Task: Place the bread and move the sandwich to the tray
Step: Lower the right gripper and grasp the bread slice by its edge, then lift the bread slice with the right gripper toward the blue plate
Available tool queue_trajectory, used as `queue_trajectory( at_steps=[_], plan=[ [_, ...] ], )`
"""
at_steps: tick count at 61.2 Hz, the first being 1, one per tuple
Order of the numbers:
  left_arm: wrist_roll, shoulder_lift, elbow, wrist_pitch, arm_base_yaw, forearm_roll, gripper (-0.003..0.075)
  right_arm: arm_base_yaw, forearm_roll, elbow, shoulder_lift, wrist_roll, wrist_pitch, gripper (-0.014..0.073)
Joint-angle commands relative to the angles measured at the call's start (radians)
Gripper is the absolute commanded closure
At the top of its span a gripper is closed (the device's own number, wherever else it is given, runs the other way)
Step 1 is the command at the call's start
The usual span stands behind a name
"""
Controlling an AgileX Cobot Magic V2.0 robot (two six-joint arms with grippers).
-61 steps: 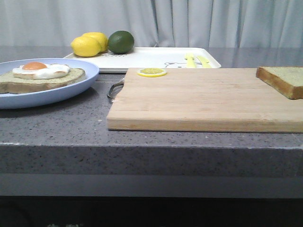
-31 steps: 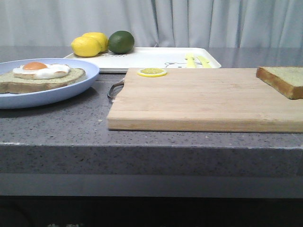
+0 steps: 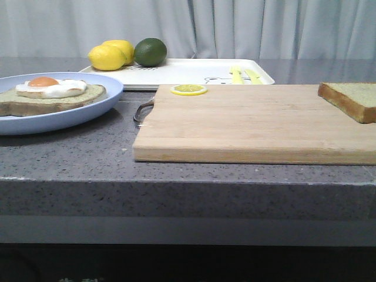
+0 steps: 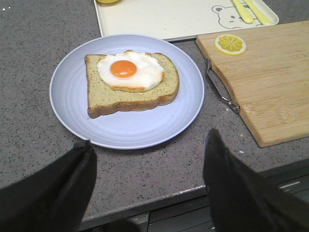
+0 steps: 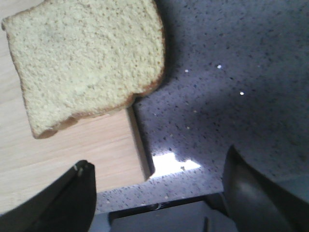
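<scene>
The bare bread lies at the right end of the wooden cutting board; in the right wrist view the bread overhangs the board's corner. My right gripper is open and empty above the counter edge, short of the bread. The egg-topped slice of the sandwich sits on a pale blue plate; in the left wrist view the sandwich is well ahead of my left gripper, which is open and empty. The white tray lies at the back; it also shows in the left wrist view.
Two lemons and an avocado rest on the tray's left end. A lemon slice lies on the board's far left corner. The board has a metal handle facing the plate. The counter's front edge is near both grippers.
</scene>
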Motion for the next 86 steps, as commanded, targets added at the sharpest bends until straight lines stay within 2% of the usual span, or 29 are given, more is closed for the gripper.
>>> queue_trajectory(
  at_steps=[1, 8, 13, 23, 33, 58, 67, 86],
  plan=[
    [0.002, 0.007, -0.029, -0.06, -0.009, 0.0, 0.0251, -0.079, 0.211, -0.036, 0.043, -0.126, -0.01, 0.0036],
    [0.002, 0.007, -0.029, -0.06, -0.009, 0.0, 0.0251, -0.129, 0.415, -0.036, 0.116, -0.247, -0.011, 0.0036],
    [0.002, 0.007, -0.029, -0.065, -0.009, 0.0, 0.0251, -0.13, 0.465, -0.036, 0.161, -0.305, -0.021, 0.0036],
    [0.002, 0.007, -0.029, -0.077, -0.009, 0.0, 0.0251, -0.13, 0.473, -0.036, 0.221, -0.327, -0.097, 0.0036],
    [0.002, 0.007, -0.029, -0.079, -0.009, 0.0, 0.0251, -0.13, 0.473, -0.038, 0.268, -0.348, -0.111, 0.0036],
    [0.002, 0.007, -0.029, -0.079, -0.009, 0.0, 0.0251, -0.13, 0.547, -0.134, 0.482, -0.382, 0.121, 0.0036],
    [0.002, 0.007, -0.029, -0.079, -0.009, 0.0, 0.0251, -0.13, 0.553, -0.144, 0.521, -0.391, 0.153, 0.0036],
    [0.002, 0.007, -0.029, -0.077, -0.009, 0.0, 0.0251, -0.13, 0.661, -0.149, 0.552, -0.466, 0.226, 0.0044]
  ],
)
